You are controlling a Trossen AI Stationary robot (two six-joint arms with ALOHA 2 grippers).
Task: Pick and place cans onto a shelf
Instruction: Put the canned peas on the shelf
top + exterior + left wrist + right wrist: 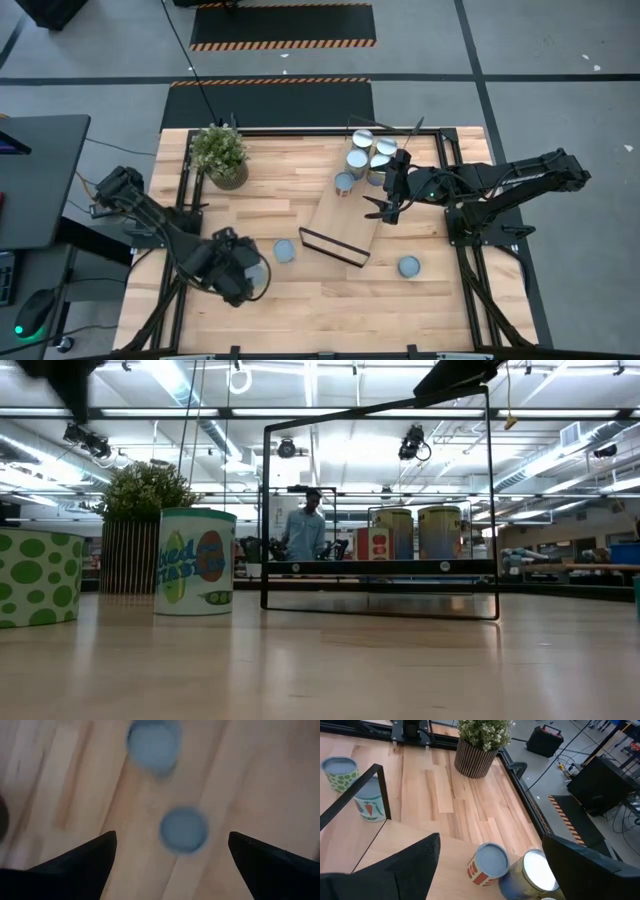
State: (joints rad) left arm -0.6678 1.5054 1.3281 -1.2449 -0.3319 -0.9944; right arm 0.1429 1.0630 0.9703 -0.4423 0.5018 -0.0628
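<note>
Because loose cans (285, 251) sit on the tabletop (300, 300), your left gripper (172, 851) hovers over them, jaws spread; the right gripper (382, 206), spread too, overhangs the shelf (343, 227).

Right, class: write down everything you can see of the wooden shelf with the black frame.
The long light-wood shelf board with thin black metal frame ends stands mid-table at a slant, not square to the table's edges. In the low view its frame shows as a broad open rectangle with a dark board running across it low down. The board's top holds several cans. Silver-topped cans cluster on it at its far end. The right arm's open end effector hovers beside that end, apart from it.
</note>
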